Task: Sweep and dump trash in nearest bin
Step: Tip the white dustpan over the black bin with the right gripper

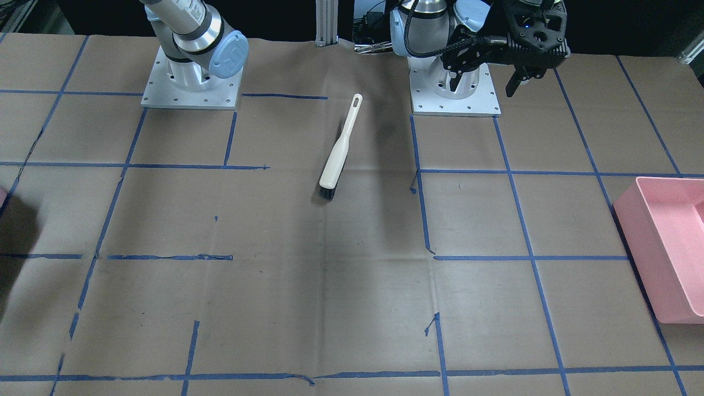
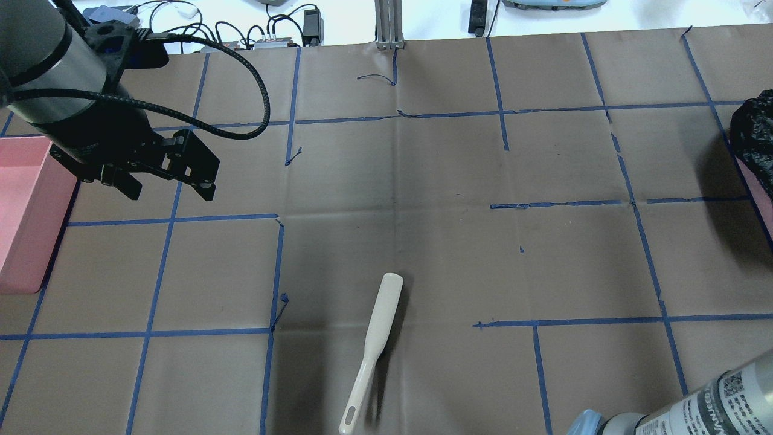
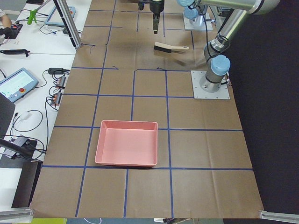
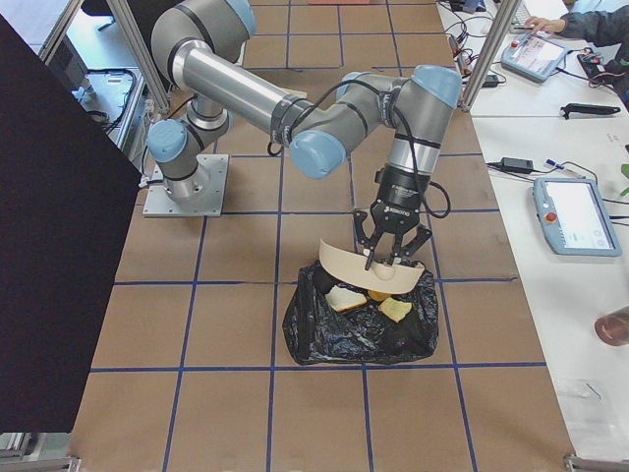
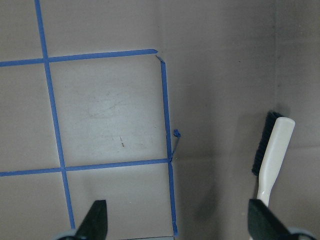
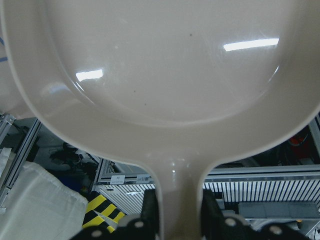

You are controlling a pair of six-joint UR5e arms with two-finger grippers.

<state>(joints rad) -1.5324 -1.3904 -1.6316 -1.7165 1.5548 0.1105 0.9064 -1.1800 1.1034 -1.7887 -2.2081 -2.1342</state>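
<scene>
Brown paper covers the bench [image 1: 352,286] in the front view; a cream brush [image 1: 340,149] lies mid-bench, left gripper [image 1: 484,85] jaws apart. Right side view: the right gripper [image 4: 393,258] clamps a cream dustpan [image 4: 369,267] above the black-lined bin [image 4: 359,329] holding the trash [image 4: 346,298].

You get two high views of the brown table [image 2: 423,211]: one from behind the robot looking forward and down, one from across it looking back at the arm bases. Both share the cream brush [image 1: 340,149]. Two end cameras look along the table from opposite ends. The left wrist camera looks straight down, close; the right wrist camera is filled by a cream dustpan [image 6: 160,75].
</scene>
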